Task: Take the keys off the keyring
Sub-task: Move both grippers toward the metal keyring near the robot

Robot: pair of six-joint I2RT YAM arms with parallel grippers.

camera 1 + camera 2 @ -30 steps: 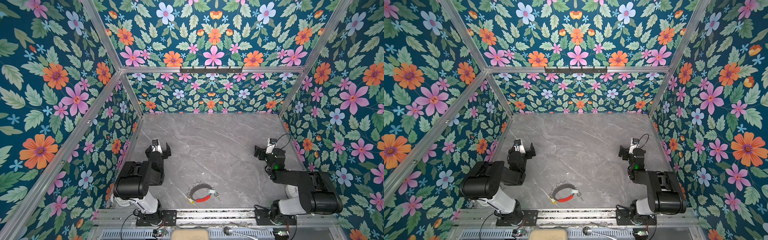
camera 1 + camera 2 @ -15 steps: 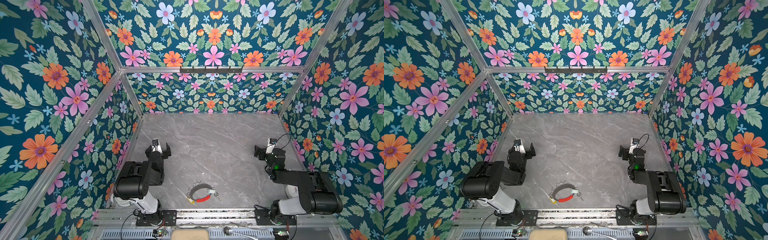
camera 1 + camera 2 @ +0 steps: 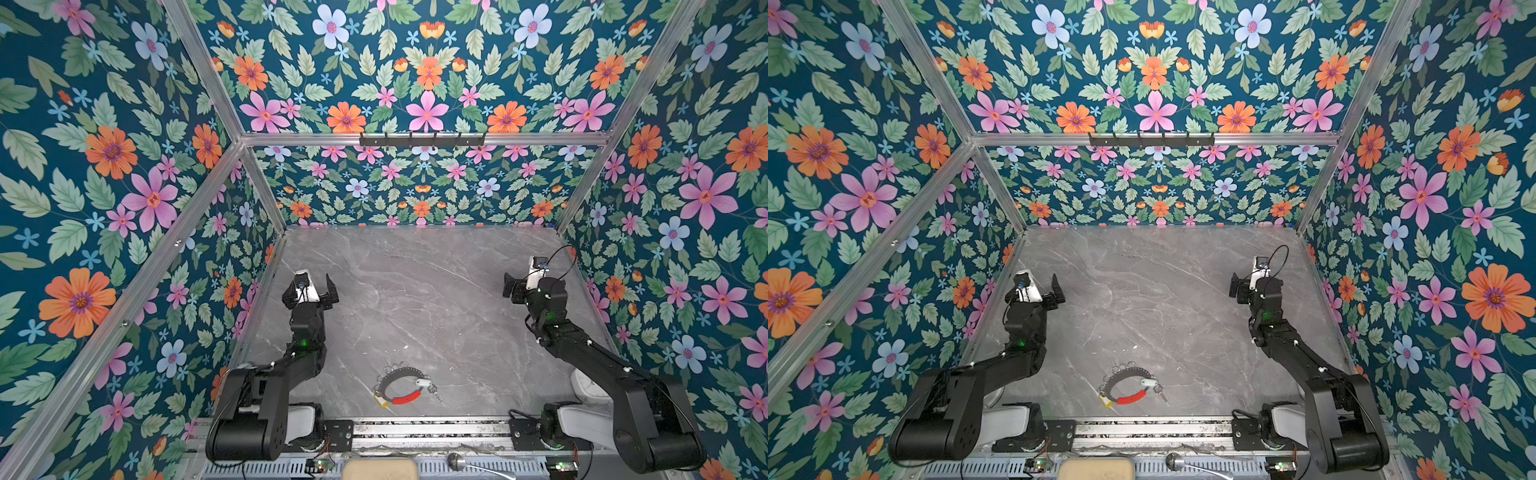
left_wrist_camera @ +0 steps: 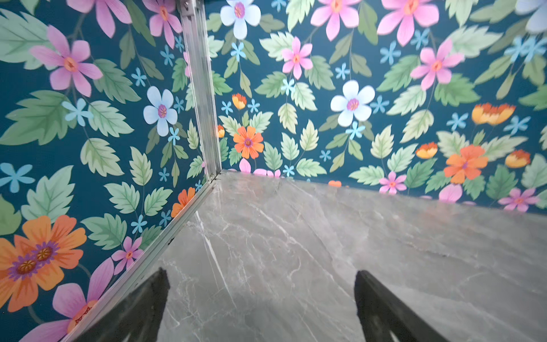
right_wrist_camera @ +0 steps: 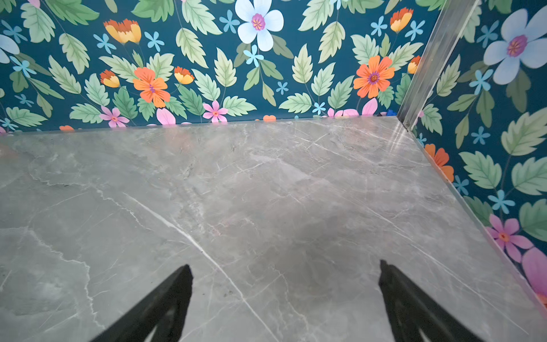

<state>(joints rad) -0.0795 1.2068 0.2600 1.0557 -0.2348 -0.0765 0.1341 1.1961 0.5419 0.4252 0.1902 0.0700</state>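
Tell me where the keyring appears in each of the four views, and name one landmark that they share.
In a top view: keyring low, at the middle, near the front rail.
In a top view: the same place, slightly more to the left.
Left wrist: not in it.
Right wrist: not in it.
Shared landmark: the grey marble table, seen in all four.

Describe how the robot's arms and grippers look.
The left arm and right arm are black jointed links on white bases, each with a green light. Each wrist carries a white camera; a thin black cable loops over the right one. The left gripper and right gripper have black tapered fingers.
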